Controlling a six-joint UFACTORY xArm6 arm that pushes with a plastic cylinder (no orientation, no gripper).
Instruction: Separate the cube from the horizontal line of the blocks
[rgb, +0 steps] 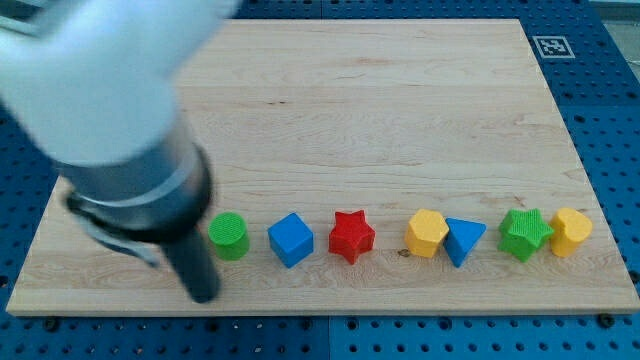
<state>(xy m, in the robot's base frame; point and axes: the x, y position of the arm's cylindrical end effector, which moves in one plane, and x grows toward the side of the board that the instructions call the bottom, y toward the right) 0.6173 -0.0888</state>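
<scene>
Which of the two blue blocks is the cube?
The blue cube, second in the row from the view's left, between the green cylinder and the red star. The other blue block is a triangle.

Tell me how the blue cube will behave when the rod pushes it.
The blue cube sits flat, so it will probably slide, not roll. It sits corner-on, so an off-centre push may spin it. The green cylinder lies between it and my tip, so it may get shoved first.

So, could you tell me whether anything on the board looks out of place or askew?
Nothing stands out. Seven blocks sit in one row, undamaged, though the blue cube is turned corner-on and spacing is uneven. My tip is moving, left of the green cylinder, slightly nearer the view's bottom.
</scene>
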